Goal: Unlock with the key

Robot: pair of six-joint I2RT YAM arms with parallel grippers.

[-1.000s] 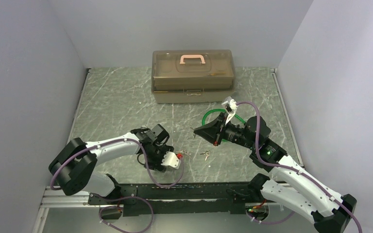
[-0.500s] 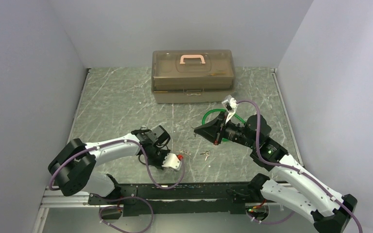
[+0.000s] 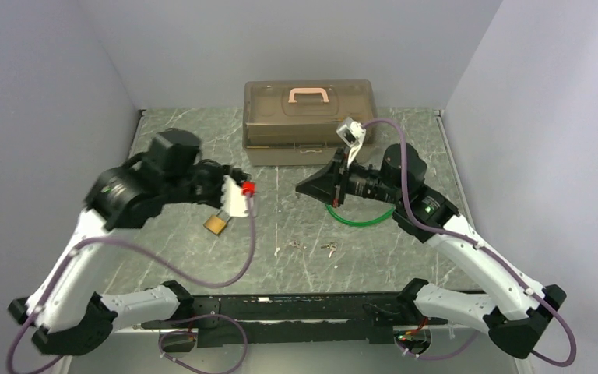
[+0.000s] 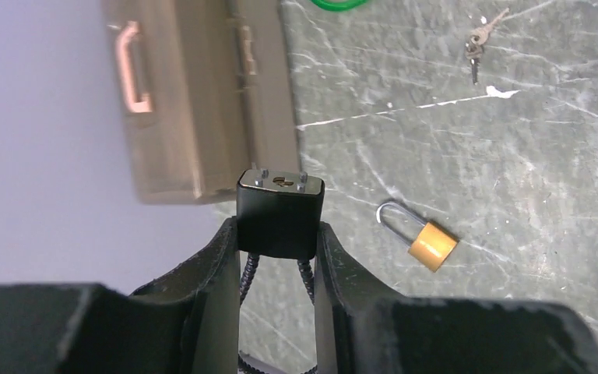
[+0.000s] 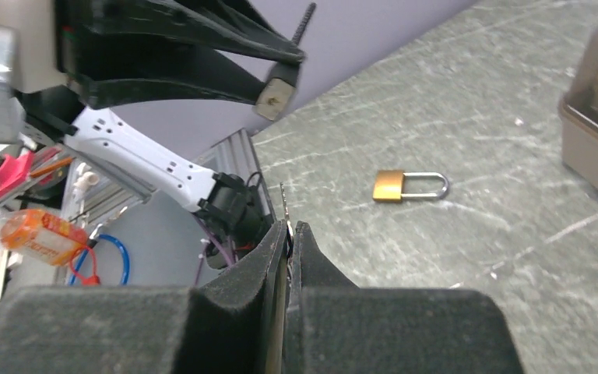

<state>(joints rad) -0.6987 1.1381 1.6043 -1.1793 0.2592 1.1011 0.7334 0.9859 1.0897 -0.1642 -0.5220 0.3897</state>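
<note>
A black lock (image 4: 280, 210) sits clamped between the fingers of my left gripper (image 4: 278, 227), which is shut on it and raised off the table. The lock's keyhole end faces away from the wrist, and its black beaded cable (image 4: 247, 274) sticks up between the fingers. My right gripper (image 5: 288, 227) is shut on a thin key (image 5: 283, 204) whose tip pokes out past the fingertips. From the top view the right gripper (image 3: 302, 189) is also raised and points left toward the left arm, with a gap between them. The right wrist view shows the lock (image 5: 274, 95) up and to the left of the key.
A brass padlock (image 3: 216, 224) lies on the table under the left arm. Loose keys (image 3: 328, 249) lie nearer the front edge. A green ring (image 3: 358, 218) lies under the right arm. A brown toolbox (image 3: 309, 121) with a pink handle stands at the back wall.
The left arm rose from near the front edge and swung back-left, carrying the black lock. The right gripper lifted and moved back, uncovering the green ring. The brass padlock now shows.
</note>
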